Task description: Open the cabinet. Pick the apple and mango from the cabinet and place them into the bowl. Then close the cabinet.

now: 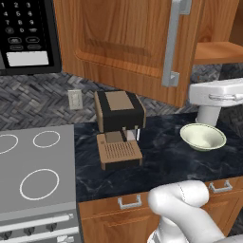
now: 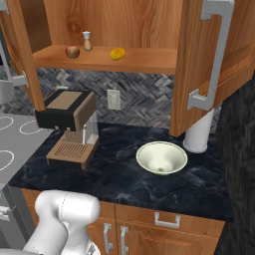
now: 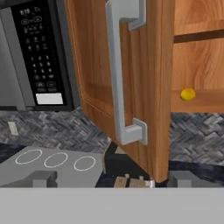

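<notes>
pincer (image 3: 112,179) open - right base shows apple (image 2: 72,52).

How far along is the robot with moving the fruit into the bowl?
Done: the cabinet doors stand open. In hand: nothing; the pincer is open and empty, facing the left door's handle. Left: the apple and mango sit on the shelf, the bowl is empty, and the cabinet needs closing.
</notes>
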Controlling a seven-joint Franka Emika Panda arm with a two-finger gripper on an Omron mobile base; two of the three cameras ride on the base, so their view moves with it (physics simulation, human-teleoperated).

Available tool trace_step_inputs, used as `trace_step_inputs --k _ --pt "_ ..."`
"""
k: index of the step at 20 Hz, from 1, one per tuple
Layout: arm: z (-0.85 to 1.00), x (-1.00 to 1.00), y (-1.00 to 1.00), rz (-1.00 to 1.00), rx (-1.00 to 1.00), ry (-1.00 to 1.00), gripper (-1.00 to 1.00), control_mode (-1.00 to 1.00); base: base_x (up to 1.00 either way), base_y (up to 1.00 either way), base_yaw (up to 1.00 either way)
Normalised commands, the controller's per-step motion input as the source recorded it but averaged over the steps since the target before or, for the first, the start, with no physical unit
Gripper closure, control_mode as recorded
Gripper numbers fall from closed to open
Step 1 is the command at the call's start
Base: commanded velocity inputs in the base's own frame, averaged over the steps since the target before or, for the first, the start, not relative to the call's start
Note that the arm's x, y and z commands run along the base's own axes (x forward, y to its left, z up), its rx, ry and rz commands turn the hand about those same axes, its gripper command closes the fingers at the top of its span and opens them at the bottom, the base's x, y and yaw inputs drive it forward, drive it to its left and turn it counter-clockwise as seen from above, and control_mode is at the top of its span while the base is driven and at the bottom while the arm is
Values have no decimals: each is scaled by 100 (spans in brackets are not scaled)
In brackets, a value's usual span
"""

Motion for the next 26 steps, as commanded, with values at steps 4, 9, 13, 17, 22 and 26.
trace_step_inputs --k 4,9,13,17,22,26 --pt "0 -3 -30 22 1 0 -100 -100 0 0 0" --pt "0 6 -37 28 3 0 -100 -100 0 0 0" --pt "-4 20 -26 26 3 0 -100 -100 0 0 0" --pt "-16 35 -5 21 2 0 -100 -100 0 0 0" --pt "-21 43 0 16 1 0 -100 -100 0 0 0" --pt "-14 34 0 9 0 0 -100 -100 0 0 0"
